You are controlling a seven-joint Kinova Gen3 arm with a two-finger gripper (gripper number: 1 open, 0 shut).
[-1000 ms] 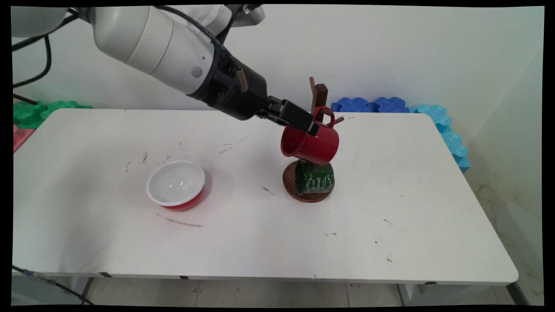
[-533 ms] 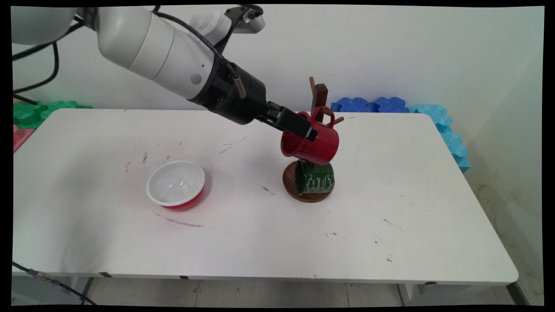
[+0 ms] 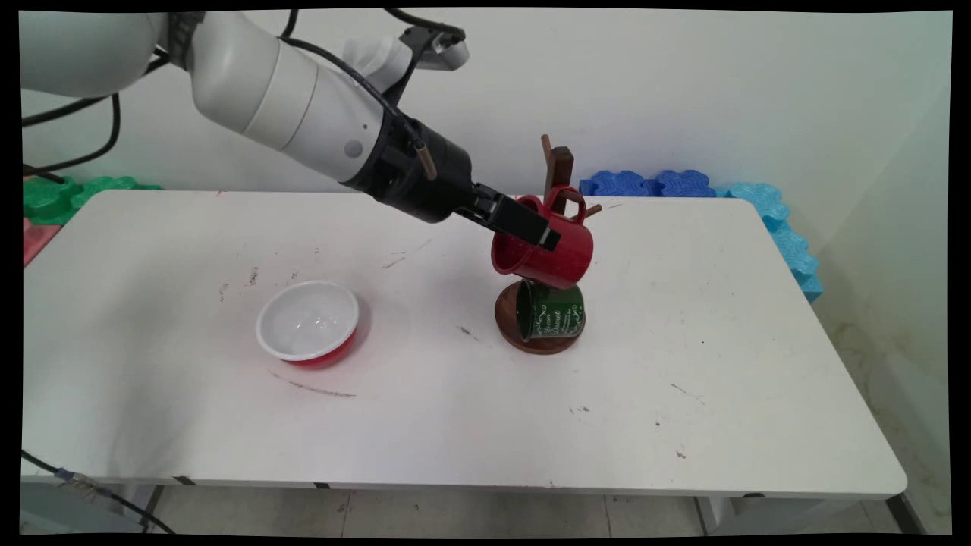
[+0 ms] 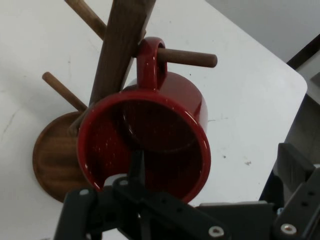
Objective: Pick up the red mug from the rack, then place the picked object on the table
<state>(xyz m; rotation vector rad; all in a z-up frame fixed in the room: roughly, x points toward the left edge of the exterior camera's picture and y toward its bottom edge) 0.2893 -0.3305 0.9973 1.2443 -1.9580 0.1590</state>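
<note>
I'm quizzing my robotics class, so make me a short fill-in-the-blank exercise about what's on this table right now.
1. The red mug hangs by its handle on a peg of the wooden ____.
2. Below it on the rack hangs a ____ mug.
3. The bowl is red outside and ____ inside.
4. The claw is at the red mug's ____.

Missing words: rack; green; white; rim

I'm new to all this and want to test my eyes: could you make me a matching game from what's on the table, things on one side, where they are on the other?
Things:
1. red mug
2. green mug
3. bowl
4. gripper

Places:
A. alone on the table's left part
B. at the red mug's rim
C. handle hooked over a peg of the wooden stand
D. low on the stand, above its round base

Pairs: 1-C, 2-D, 3-A, 4-B
</note>
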